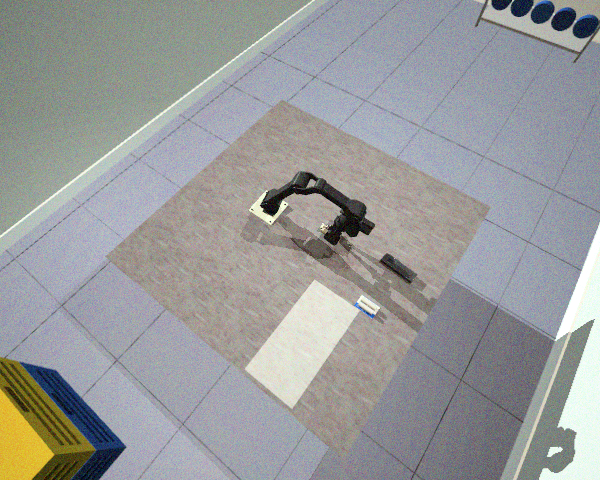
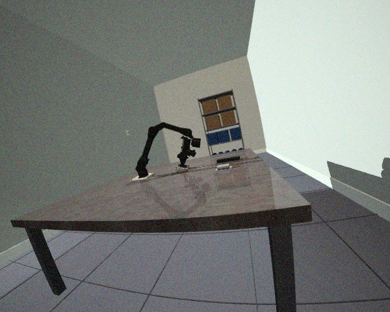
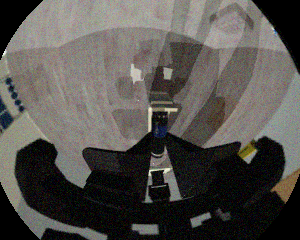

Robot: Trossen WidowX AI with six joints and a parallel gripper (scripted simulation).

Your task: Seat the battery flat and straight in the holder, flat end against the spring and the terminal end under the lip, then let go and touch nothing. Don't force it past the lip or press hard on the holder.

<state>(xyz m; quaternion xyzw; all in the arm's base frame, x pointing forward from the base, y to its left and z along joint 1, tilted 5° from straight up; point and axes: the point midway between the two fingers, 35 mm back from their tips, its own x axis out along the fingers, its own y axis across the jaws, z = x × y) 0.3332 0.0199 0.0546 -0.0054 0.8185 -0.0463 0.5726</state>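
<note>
Black parallel-jaw gripper (image 3: 158, 135) clamps a slim dark-and-white cylindrical battery (image 3: 157, 127) mid-worktop; cream-edged rectangular holder (image 1: 367, 306) lies right under the gripper, at the battery.

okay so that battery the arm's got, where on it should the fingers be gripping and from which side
Across its middle, from above. The gripper is shut on the battery that way, the slim body running lengthwise between the fingers, leaving both ends free for the spring and lip.
</note>
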